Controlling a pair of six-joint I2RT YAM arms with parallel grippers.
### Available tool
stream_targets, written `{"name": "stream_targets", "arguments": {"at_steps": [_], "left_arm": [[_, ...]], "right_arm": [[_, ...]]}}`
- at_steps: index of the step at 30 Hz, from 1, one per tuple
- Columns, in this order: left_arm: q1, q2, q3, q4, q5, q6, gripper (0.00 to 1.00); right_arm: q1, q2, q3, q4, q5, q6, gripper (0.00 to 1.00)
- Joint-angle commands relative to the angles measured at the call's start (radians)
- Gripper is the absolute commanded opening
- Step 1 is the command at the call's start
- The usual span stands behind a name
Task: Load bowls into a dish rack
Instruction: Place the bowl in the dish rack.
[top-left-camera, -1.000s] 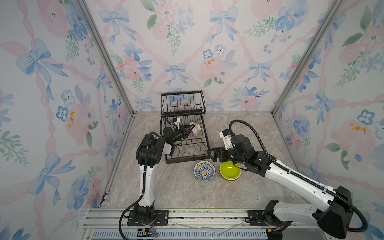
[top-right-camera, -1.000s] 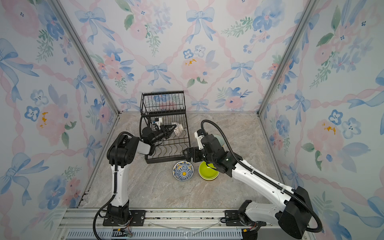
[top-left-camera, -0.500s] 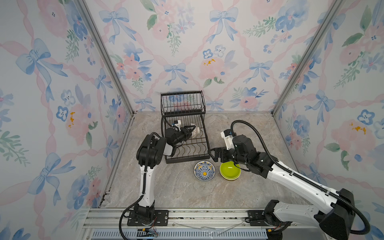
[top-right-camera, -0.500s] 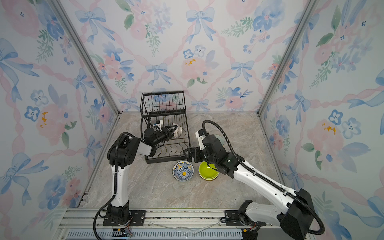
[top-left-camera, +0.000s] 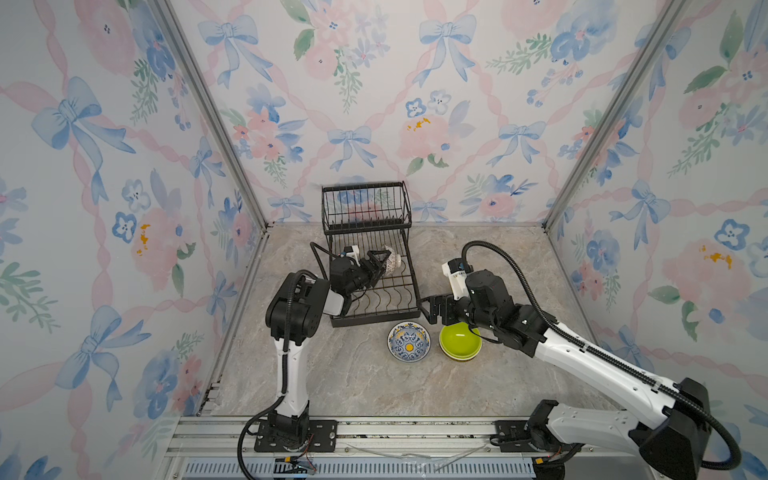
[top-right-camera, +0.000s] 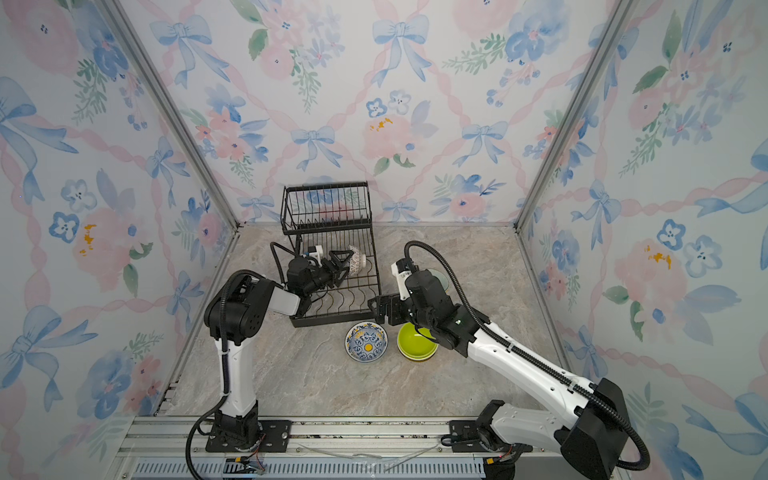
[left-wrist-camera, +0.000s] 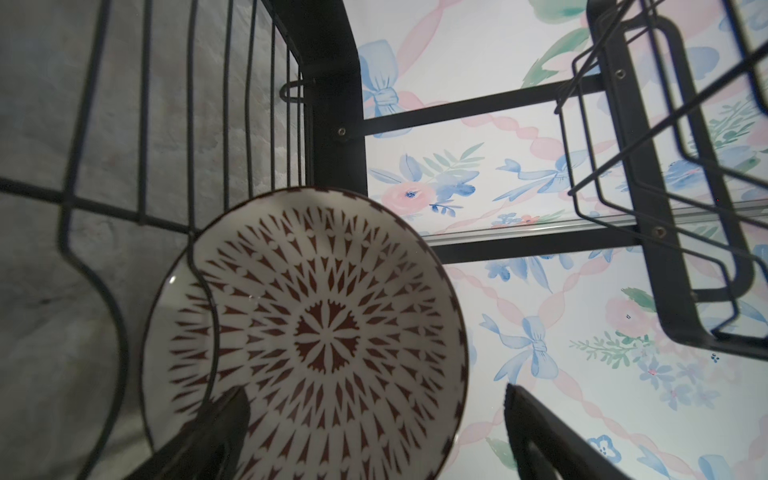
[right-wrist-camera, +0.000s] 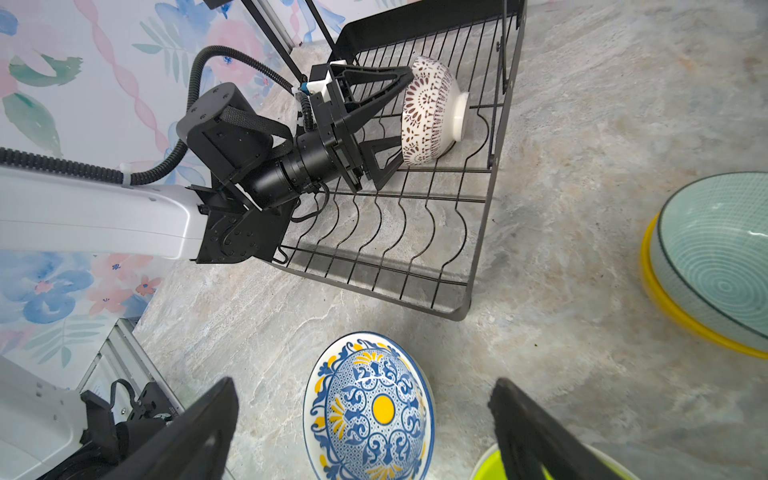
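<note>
My left claw (right-wrist-camera: 404, 117) has let go. A second ago it pinched the white brown-patterned bowl (right-wrist-camera: 432, 108); now it is spread wide, a fingertip on either side of the rim. The bowl stands on edge in the slot wires of the dish rack (top-left-camera: 376, 322), on the right side of its lower tray. The rack stands at the tabletop's (top-left-camera: 353, 382) back edge.

My right claw (top-left-camera: 435, 308), spread and empty, hangs by the rack's front right corner, above the blue-and-yellow bowl (top-left-camera: 409, 342) beside the lime green bowl (top-left-camera: 460, 340).

My right wrist view plainly shows a pale teal bowl (right-wrist-camera: 715, 266) nested in a yellow bowl (right-wrist-camera: 681, 316); my right arm mostly hides them in the top views.
</note>
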Motion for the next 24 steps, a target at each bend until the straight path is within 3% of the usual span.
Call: {"name": "stream_targets", "arguments": {"at_steps": [1,13,24], "left_arm": [[0.002,-0.060,-0.023,-0.042,-0.043,0.050,0.98],[-0.018,-0.233,-0.101,-0.117,-0.138,0.155,0.98],[-0.102,-0.520,-0.227,-0.398,-0.258,0.402,0.98]], "right_arm": [[-0.003,-0.024,-0.019,-0.009,0.017,-0.021,0.96],[-0.015,0.027,0.011,-0.052,0.051,-0.076,0.96],[-0.014,0.066,0.053,-0.131,-0.009,-0.180,0.96]]}}
